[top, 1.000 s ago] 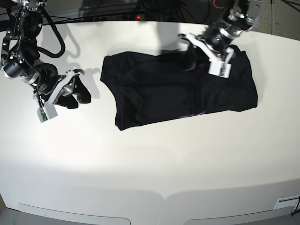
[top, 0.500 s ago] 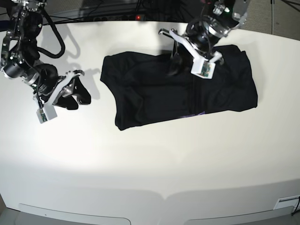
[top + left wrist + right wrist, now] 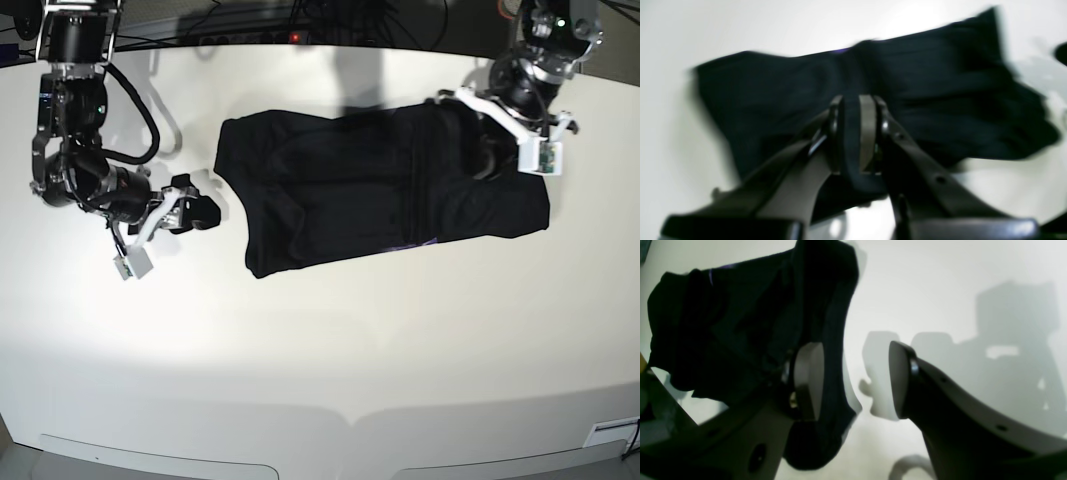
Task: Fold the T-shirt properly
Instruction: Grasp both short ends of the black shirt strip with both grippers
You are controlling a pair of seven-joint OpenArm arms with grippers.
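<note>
The black T-shirt (image 3: 350, 190) lies folded into a wide block on the white table (image 3: 320, 340). A thin purple edge of print (image 3: 410, 245) shows at its near side. My left gripper (image 3: 487, 150) is at the shirt's far right corner. In the left wrist view this gripper (image 3: 855, 103) is nearly shut on nothing, and the T-shirt (image 3: 940, 93) lies on the table below the pads. My right gripper (image 3: 200, 212) hovers just left of the shirt's left edge. It stands open (image 3: 855, 380) with nothing between its fingers, and the T-shirt (image 3: 740, 323) lies behind one finger.
Cables and a power strip (image 3: 290, 38) run along the table's back edge. A small white label (image 3: 610, 435) sits at the front right corner. Bare white tabletop spreads in front of the shirt.
My left gripper swung left over the shirt, then back right to its far right corner. The right arm turned and came down beside the shirt's left edge, its jaws opening wider.
</note>
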